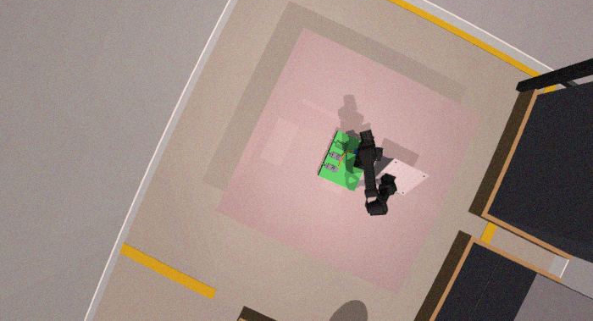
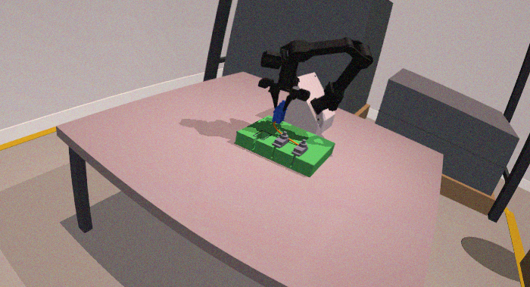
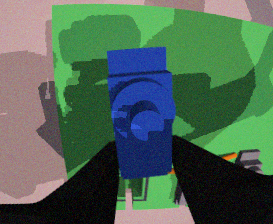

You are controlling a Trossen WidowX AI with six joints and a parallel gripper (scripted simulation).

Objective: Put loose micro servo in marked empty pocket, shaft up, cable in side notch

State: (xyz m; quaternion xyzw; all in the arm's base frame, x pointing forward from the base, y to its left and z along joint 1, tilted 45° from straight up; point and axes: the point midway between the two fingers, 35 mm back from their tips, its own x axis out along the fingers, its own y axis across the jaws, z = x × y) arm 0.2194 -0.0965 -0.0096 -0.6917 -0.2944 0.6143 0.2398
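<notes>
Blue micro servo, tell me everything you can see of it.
The micro servo is blue and blocky, with a round raised part and a tab at one end. An orange cable trails from it. Clamped in the gripper, it is held over the green deck, outside the marked pocket.
</notes>
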